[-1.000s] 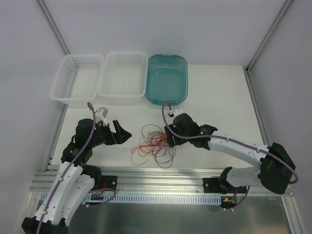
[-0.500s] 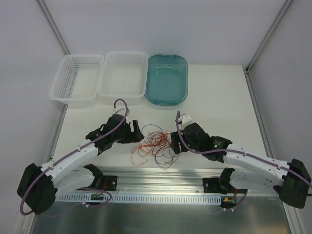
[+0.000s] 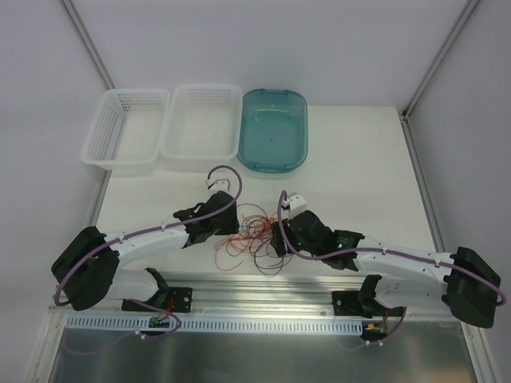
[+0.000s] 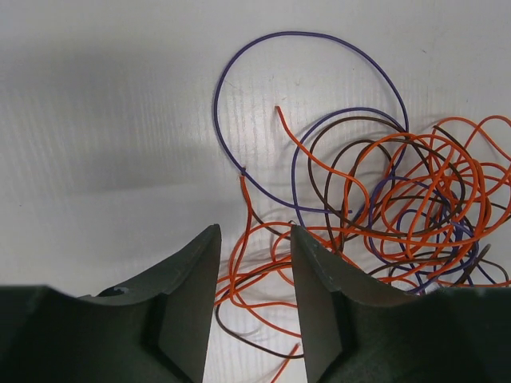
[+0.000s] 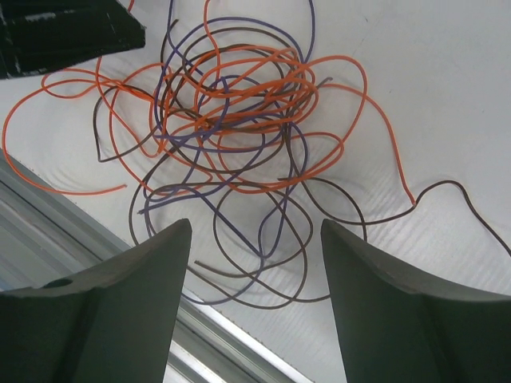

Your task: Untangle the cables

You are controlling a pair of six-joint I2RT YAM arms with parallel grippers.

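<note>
Orange, brown cables [image 3: 254, 237] lie between both arms' fingers [image 4: 188, 303].

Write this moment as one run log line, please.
left fingers: open, orange cable between | right fingers: open over tangle | cables: tangled on table

Left wrist view's right edge crops the cables [image 4: 415, 209].

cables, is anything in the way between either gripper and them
Nothing visible stands in the way. The left gripper sits with jaws open around the edge of the cables; the right gripper hovers open directly over them.
</note>
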